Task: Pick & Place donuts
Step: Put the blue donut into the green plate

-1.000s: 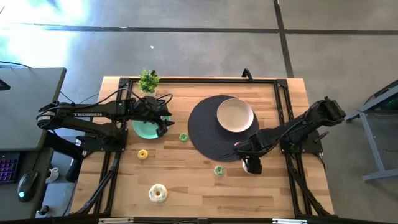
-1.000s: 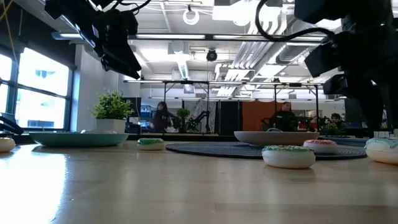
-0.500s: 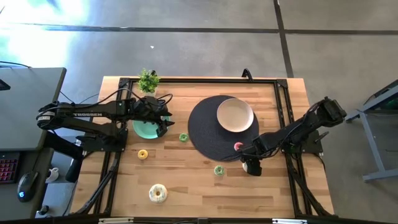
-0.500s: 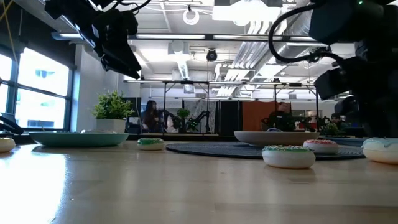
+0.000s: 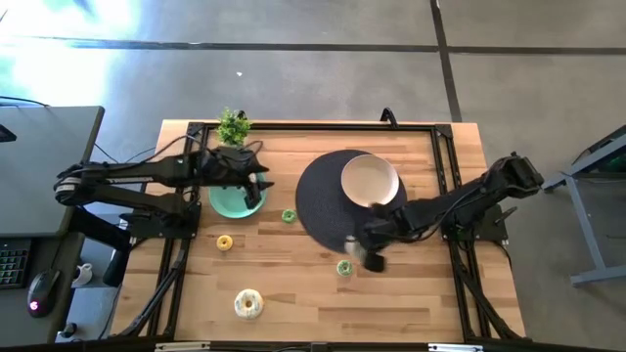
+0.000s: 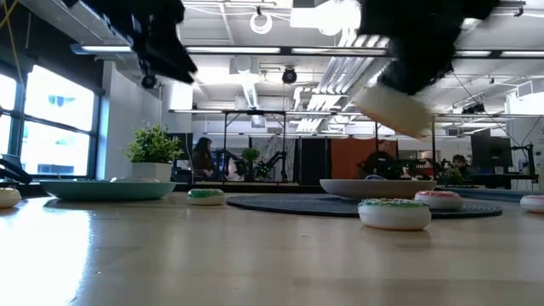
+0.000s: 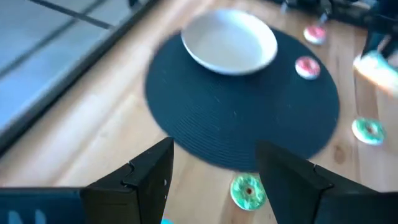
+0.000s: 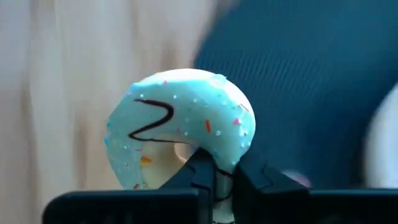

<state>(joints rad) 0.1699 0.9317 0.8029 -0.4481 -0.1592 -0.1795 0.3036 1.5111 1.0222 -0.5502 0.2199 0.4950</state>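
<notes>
My right gripper (image 5: 373,258) is shut on a pale turquoise-iced donut (image 8: 180,127), held above the near right edge of the dark round mat (image 5: 323,207). Two green donuts (image 5: 289,215) (image 5: 344,268), a yellow one (image 5: 224,242) and a larger white one (image 5: 248,304) lie flat on the wood. A pink donut (image 7: 306,66) lies on the mat, another (image 7: 315,34) beyond it. My left gripper (image 7: 214,174) is open above the teal plate (image 5: 227,203). My right gripper pinches the donut's ring (image 8: 217,163) between its two fingers; one fingertip (image 8: 200,167) stands at the hole, the other (image 8: 250,175) outside. The donut is lifted clear of the table and tilted (image 6: 393,106), its iced face turned toward the wrist camera.
A beige plate (image 5: 369,181) sits on the far part of the mat. A small potted plant (image 5: 233,127) stands at the far left. Black frame rails (image 5: 460,196) run along the table's sides. People sit in the room beyond the table (image 6: 204,157).
My right gripper has shut on the pale donut, lifted it clear of the wood and carried it up and toward the table's left, to the mat's near right edge. The donut has tipped from flat to tilted. My left gripper has risen a little.
</notes>
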